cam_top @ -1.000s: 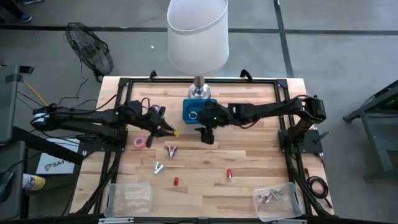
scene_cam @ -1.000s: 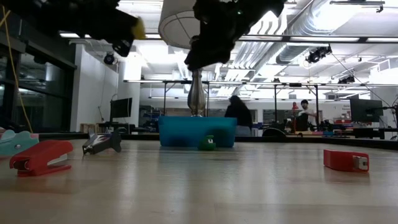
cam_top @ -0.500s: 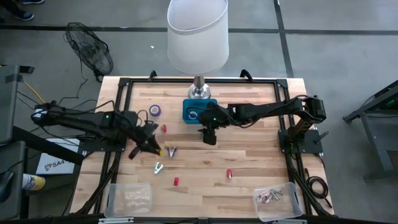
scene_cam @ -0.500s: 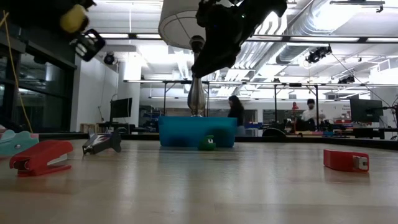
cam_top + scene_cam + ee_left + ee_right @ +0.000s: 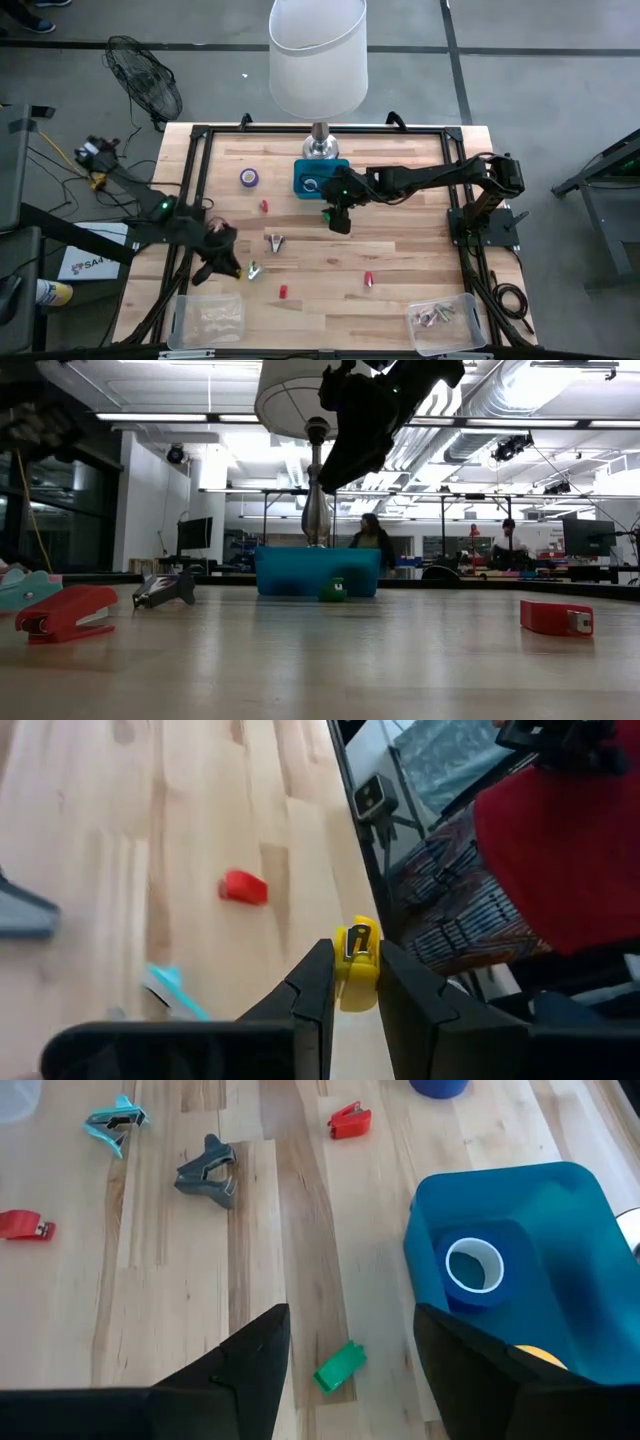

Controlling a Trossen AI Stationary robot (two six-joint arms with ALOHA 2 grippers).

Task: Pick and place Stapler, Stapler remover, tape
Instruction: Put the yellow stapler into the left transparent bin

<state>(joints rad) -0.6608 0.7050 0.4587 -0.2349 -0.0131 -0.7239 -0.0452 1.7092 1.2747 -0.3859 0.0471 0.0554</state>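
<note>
My left gripper (image 5: 357, 982) is closed on a small yellow stapler (image 5: 357, 960), which sits pinched between my two dark fingers (image 5: 312, 995). In the high view this left gripper (image 5: 218, 262) hangs over the near left part of the light wooden worktop (image 5: 400, 255), close to the clear plastic tray (image 5: 207, 318) at the near left corner. Just beside it lies a small teal staple remover (image 5: 254, 269); the left wrist view shows the same teal staple remover (image 5: 172, 992) and a small red stapler (image 5: 244, 887) on the wood.

A little farther in, a dark grey claw-shaped staple remover (image 5: 275, 241) lies on the worktop, and one more small red stapler lies nearer the front edge. A second clear tray (image 5: 443, 318) stands at the near right corner with some small things inside; I cannot tell what they are.

My right gripper (image 5: 350, 1345) is half open and holds nothing. It hovers above the middle of the worktop, just in front of the square blue plastic bin (image 5: 555, 1210). A small green stapler (image 5: 340, 1366) lies on the wood below it. Inside the bin rests a blue ring-shaped tape roll (image 5: 474, 1270), and something yellow (image 5: 535, 1352) shows next to it.

Farther back, a purple ring-shaped tape roll (image 5: 249, 178) lies left of the bin, with another red stapler (image 5: 264, 206) near it. Behind the bin stands a lamp with a white shade (image 5: 318, 55).
</note>
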